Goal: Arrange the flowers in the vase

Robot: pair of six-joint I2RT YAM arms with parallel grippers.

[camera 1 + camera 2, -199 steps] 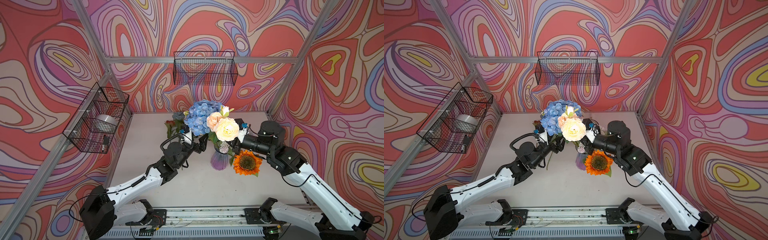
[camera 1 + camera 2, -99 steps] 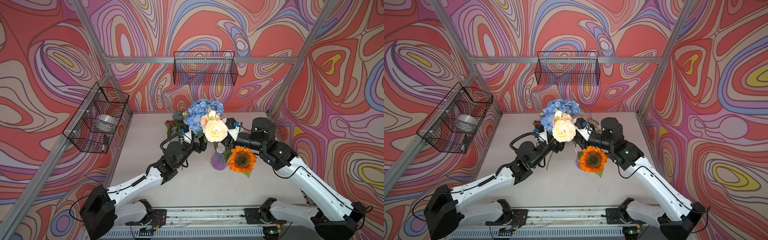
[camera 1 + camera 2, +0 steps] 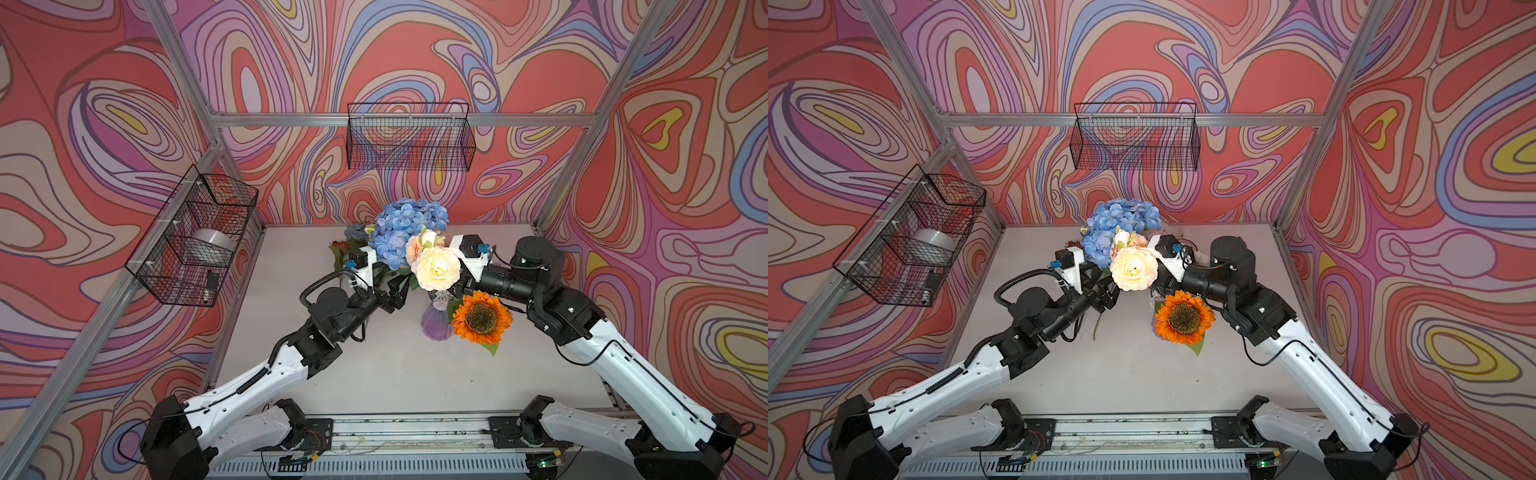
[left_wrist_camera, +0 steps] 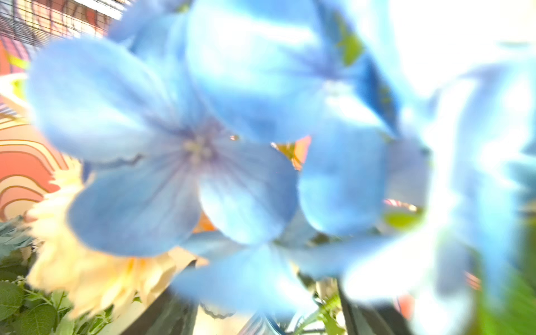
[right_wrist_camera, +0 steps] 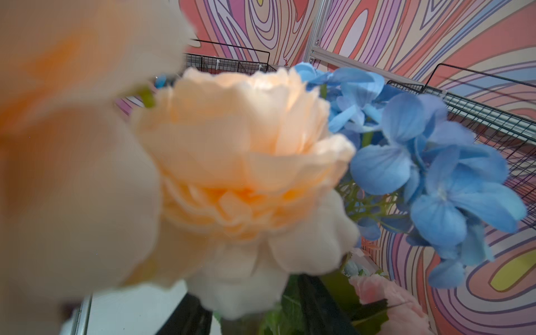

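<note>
Purple glass vase upright mid-tabletop. Orange sunflower leans out on right-arm side of vase, head against it. Cream rose and peach rose above vase mouth. Blue hydrangea just behind them, toward left arm; its stem end hidden. Left gripper under hydrangea, beside vase: jaws parted. Right gripper under cream rose: jaws parted, green stem and leaves between, contact unclear. Grey-blue rose at tabletop back.
</note>
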